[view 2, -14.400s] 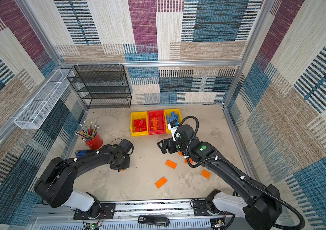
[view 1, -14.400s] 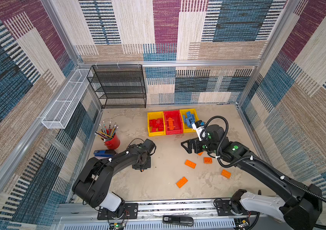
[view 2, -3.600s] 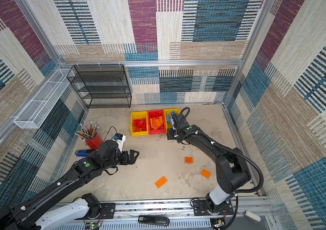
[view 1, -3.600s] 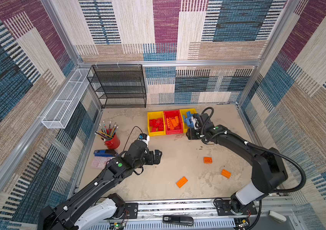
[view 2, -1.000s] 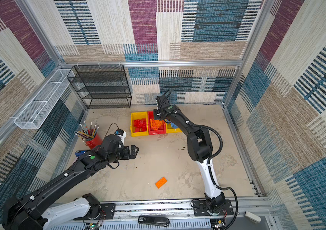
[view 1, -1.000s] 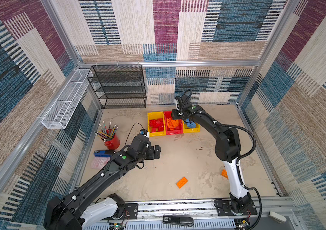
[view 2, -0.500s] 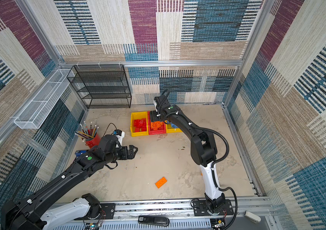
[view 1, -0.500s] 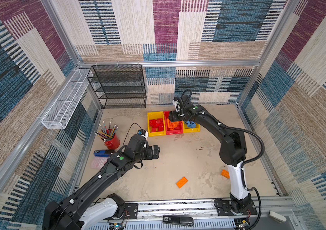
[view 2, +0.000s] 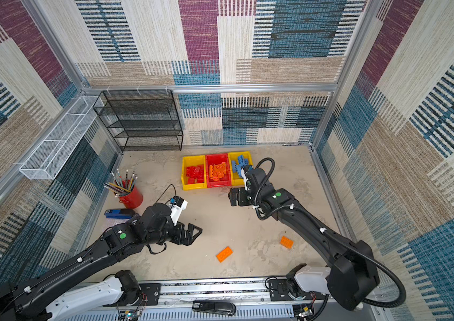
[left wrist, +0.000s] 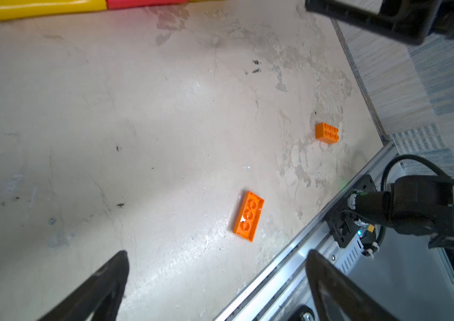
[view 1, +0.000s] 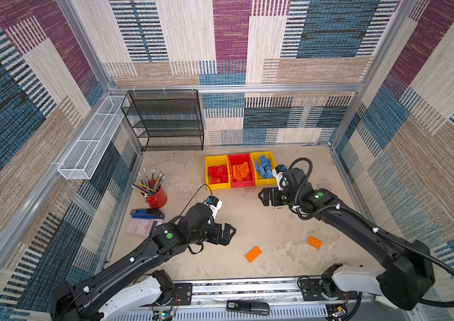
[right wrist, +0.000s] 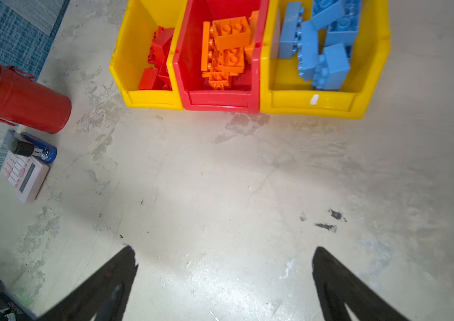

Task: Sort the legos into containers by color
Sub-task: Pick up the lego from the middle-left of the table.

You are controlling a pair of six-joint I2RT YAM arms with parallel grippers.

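on the tabletop (view 1: 264, 222) the joined containers (view 1: 217, 186) hold sorted legos (view 1: 241, 173), red, orange, blue apart. left pincer (view 1: 231, 234) and right pincer (view 1: 261, 198) hang spread, empty. only a flat orange brick (view 1: 253, 254) and a chunky orange brick (view 1: 315, 242) lie loose; nearly done, i'd say.

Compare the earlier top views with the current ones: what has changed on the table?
Orange bricks left the table; only the flat orange brick and the small orange brick remain. The right gripper drew back from the red bin, fingers open, empty. The left gripper swung toward the centre, open. Bins, pencil cup, stapler: unmoved.
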